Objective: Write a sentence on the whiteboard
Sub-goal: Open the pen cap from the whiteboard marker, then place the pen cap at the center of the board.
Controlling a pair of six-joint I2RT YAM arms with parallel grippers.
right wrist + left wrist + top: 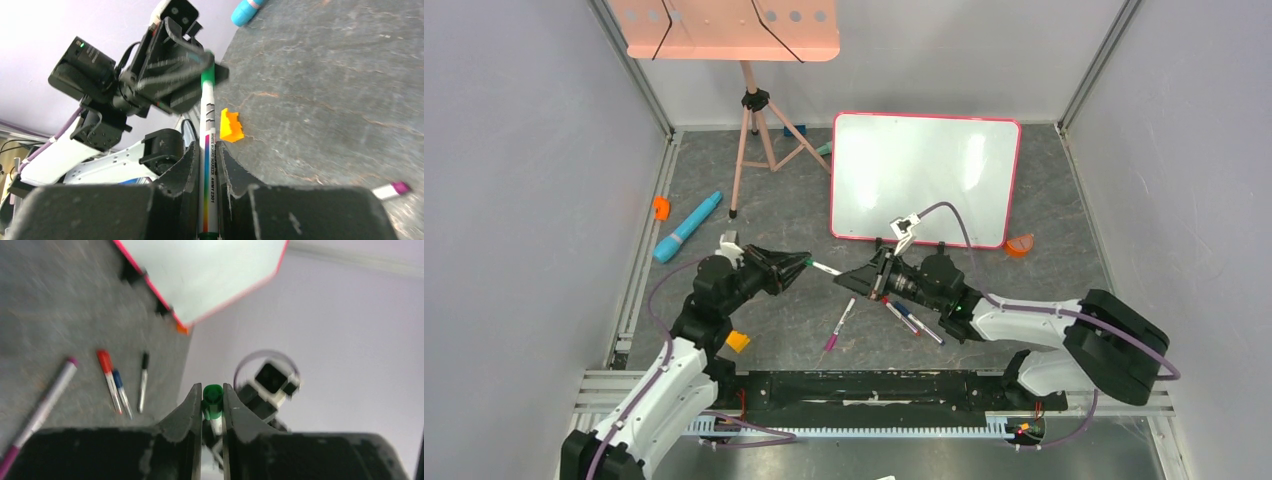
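In the middle of the top view, the left hand (802,262) clamps the green cap (212,401) of a marker (826,268); the right hand (851,277) is closed on its white barrel. The whiteboard (924,170) stands upper centre-right, on the desk (1064,200).

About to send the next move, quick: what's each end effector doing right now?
Left end effector: closed on the green cap.
Right end effector: closed on the marker barrel.
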